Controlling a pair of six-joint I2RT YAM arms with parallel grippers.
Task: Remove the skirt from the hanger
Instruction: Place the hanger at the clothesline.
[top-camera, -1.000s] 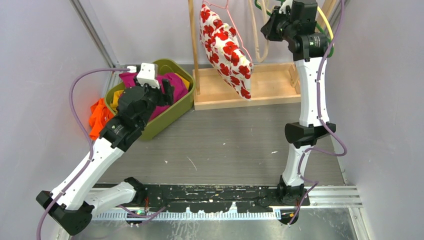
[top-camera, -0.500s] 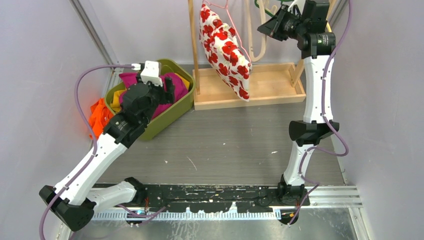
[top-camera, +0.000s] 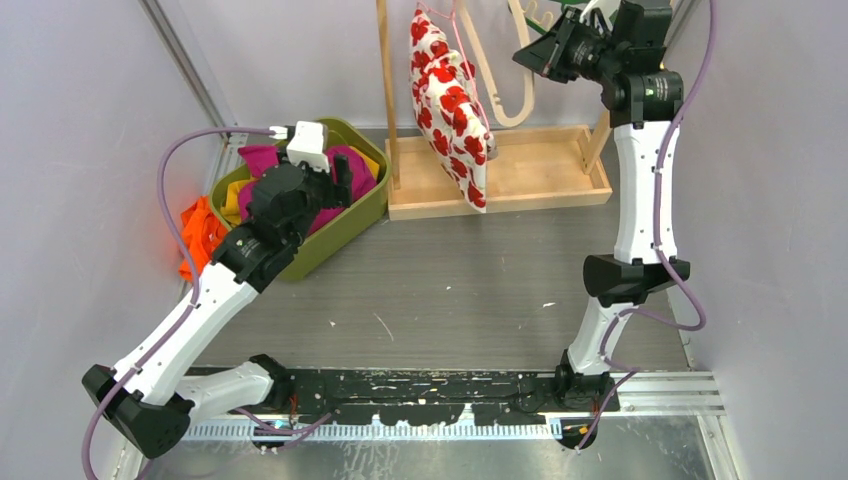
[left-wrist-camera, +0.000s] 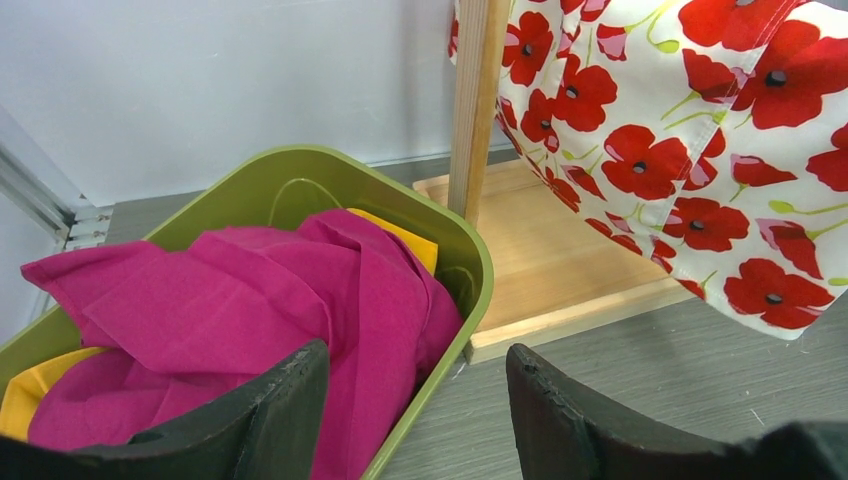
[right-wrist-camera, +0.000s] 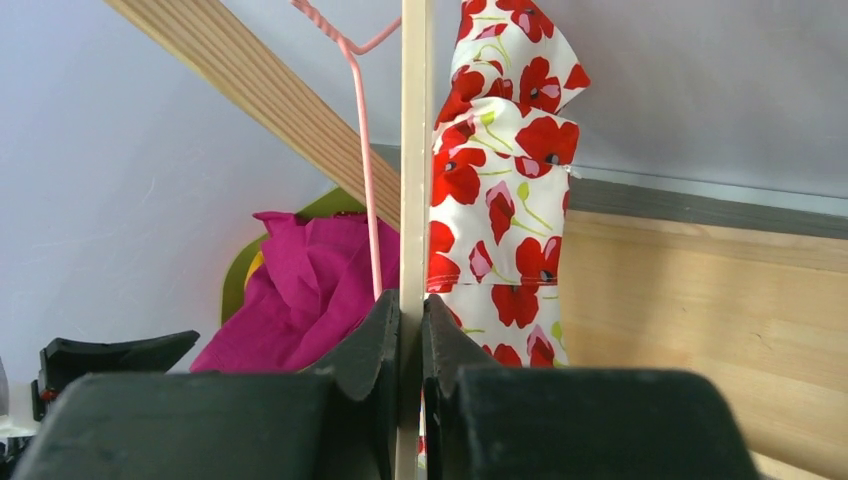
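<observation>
Over the last second the right gripper (right-wrist-camera: 411, 318), clamped shut on a beige hanger, rose toward 1 o'clock. The skirt (top-camera: 452, 105) swung from a slant to hang nearly edge-on at 12 o'clock, still on its pink hanger (right-wrist-camera: 360, 130), so removal had probably barely begun. The left gripper (left-wrist-camera: 415, 420) hovered with its fingers apart over the green bin (top-camera: 362, 215) at 10 o'clock; bare worktop (top-camera: 450, 290) toward 6 o'clock left room, though the rack post (top-camera: 386, 100) crowded the skirt's 9 o'clock side.
</observation>
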